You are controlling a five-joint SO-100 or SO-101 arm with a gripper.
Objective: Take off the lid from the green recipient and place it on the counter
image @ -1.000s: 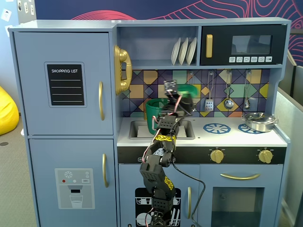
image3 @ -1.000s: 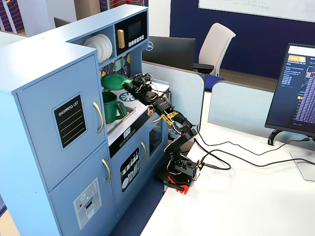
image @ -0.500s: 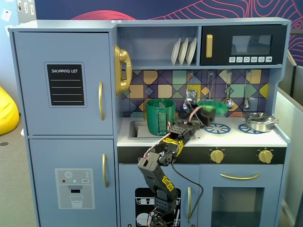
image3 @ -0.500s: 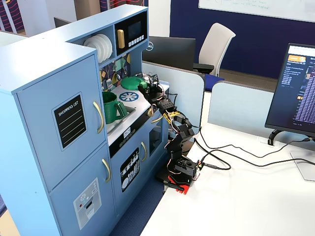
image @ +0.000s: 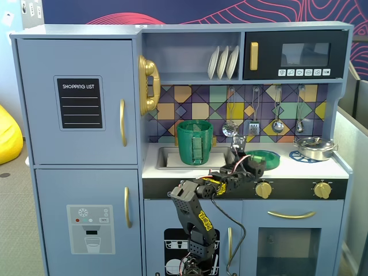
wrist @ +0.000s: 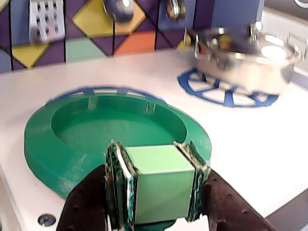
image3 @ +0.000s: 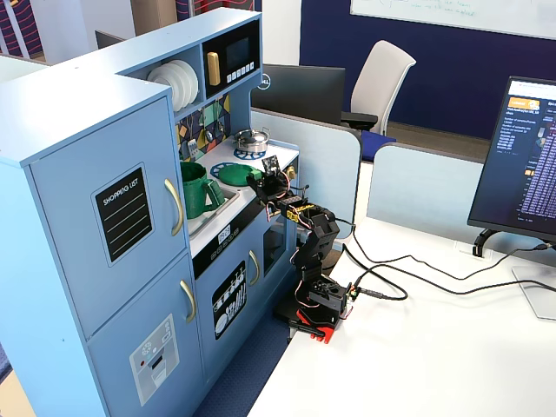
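The lid lies flat on the white counter, over a blue burner ring, hollow side up – well apart from the green recipient, which stands open by the sink recess. In the wrist view the gripper is clamped on the lid's pale green knob at the near rim. A silver pot sits on the further ring – untouched

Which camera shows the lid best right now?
The wrist view: the lid fills it, lying on the counter in the gripper. Both fixed views show it only as a small green disc.
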